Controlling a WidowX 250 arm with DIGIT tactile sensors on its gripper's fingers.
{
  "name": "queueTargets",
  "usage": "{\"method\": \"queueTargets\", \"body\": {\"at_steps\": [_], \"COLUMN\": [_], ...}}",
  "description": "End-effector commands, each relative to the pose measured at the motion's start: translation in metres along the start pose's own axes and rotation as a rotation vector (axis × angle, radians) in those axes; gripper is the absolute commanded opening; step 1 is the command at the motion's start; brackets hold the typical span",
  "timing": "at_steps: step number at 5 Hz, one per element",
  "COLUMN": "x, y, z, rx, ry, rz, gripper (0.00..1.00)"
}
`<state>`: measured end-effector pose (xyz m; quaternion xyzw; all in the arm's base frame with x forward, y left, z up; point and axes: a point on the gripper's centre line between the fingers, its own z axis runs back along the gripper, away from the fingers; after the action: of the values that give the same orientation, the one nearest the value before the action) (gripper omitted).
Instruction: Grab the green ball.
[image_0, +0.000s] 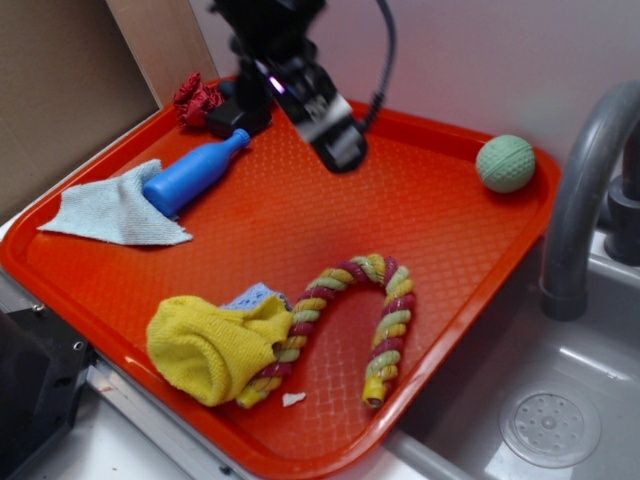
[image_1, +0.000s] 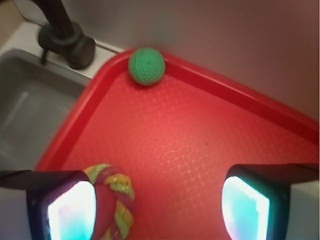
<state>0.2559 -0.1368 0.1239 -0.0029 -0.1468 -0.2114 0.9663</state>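
The green ball (image_0: 505, 163) is a small mint-green grooved ball resting in the far right corner of the orange tray (image_0: 460, 250). In the wrist view the green ball (image_1: 146, 66) lies ahead, against the tray's rim. My gripper (image_0: 336, 135) hangs above the tray's middle back, well to the left of the ball. Its fingers are spread wide, so the gripper (image_1: 158, 209) is open with nothing held between the pads (image_1: 245, 207).
A blue bottle (image_0: 195, 172) and grey cloth (image_0: 115, 212) lie at the tray's left, a red object (image_0: 197, 100) at the back. A yellow cloth (image_0: 215, 345) and twisted rope toy (image_0: 385, 320) lie in front. A grey faucet (image_0: 585, 190) and sink (image_0: 550, 420) stand to the right.
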Motion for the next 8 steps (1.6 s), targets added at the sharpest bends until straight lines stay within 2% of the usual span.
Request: {"method": "queueTargets", "body": {"at_steps": [1,2,3,4,5,7,8], "x": [0.016,0.016,0.045,0.068,0.087,0.091,0.082], "y": [-0.01,-0.01,-0.021,-0.027,-0.025,-0.015,-0.021], "z": [0.021,0.021,-0.023,-0.044,-0.055,-0.07,-0.081], "rx": [-0.009,-0.009,0.006,-0.04,-0.019,-0.022,-0.068], "ry": [-0.071,-0.071,0.003,-0.02,-0.005,-0.034,-0.068], "rz": [-0.003,-0.003,-0.082,-0.123,-0.101,0.083,0.144], "gripper": [1.0,1.0,1.0,1.0,1.0,1.0,1.0]}}
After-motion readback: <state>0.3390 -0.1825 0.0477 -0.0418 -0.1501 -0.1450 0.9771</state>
